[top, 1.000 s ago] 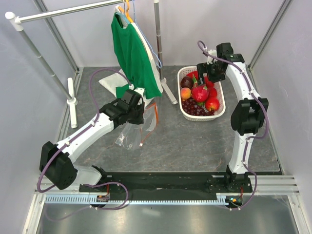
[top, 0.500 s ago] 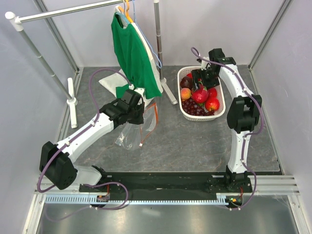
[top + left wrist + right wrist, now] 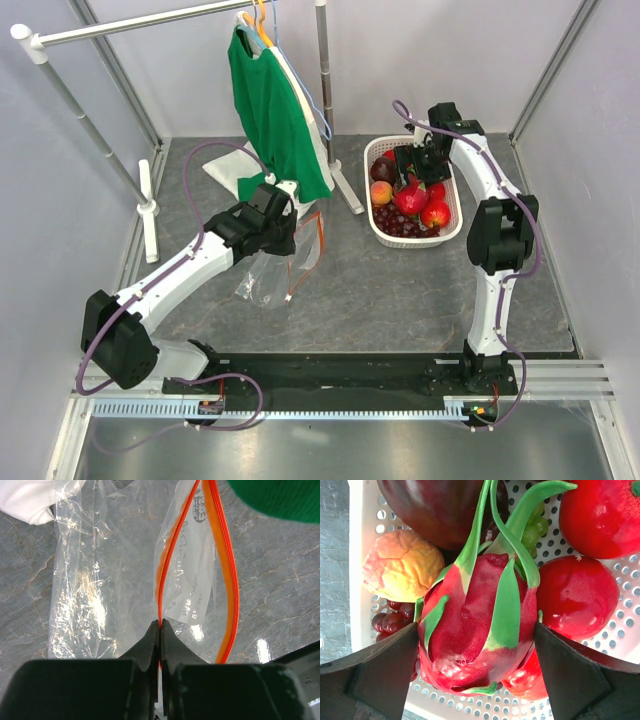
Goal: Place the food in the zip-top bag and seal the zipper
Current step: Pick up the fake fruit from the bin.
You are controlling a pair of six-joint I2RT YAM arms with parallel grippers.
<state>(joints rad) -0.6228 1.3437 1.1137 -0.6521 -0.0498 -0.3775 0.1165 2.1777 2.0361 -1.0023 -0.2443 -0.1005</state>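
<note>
The dragon fruit (image 3: pixel 475 620), pink with green tips, lies in the white basket (image 3: pixel 365 510) among a yellow-orange peach (image 3: pixel 402 565), red round fruits (image 3: pixel 575 595), dark grapes (image 3: pixel 392 620), green grapes (image 3: pixel 535 525) and a dark plum (image 3: pixel 435 505). My right gripper (image 3: pixel 476 650) is down in the basket (image 3: pixel 452 228), one finger touching each side of the dragon fruit (image 3: pixel 410 197). My left gripper (image 3: pixel 160 622) is shut on one lip of the orange-red zipper (image 3: pixel 227 580) of the clear zip-top bag (image 3: pixel 100 580). It holds the mouth open; the bag (image 3: pixel 268 275) hangs onto the table.
A green shirt (image 3: pixel 270 110) hangs from a rack just behind the left gripper (image 3: pixel 285 225). A white cloth (image 3: pixel 235 180) lies behind the bag. The rack's upright pole (image 3: pixel 325 70) stands between the bag and the basket. Walls close in left and right.
My right gripper has moved left and down from the basket's far edge onto the dragon fruit. The left arm and the bag have not moved.
</note>
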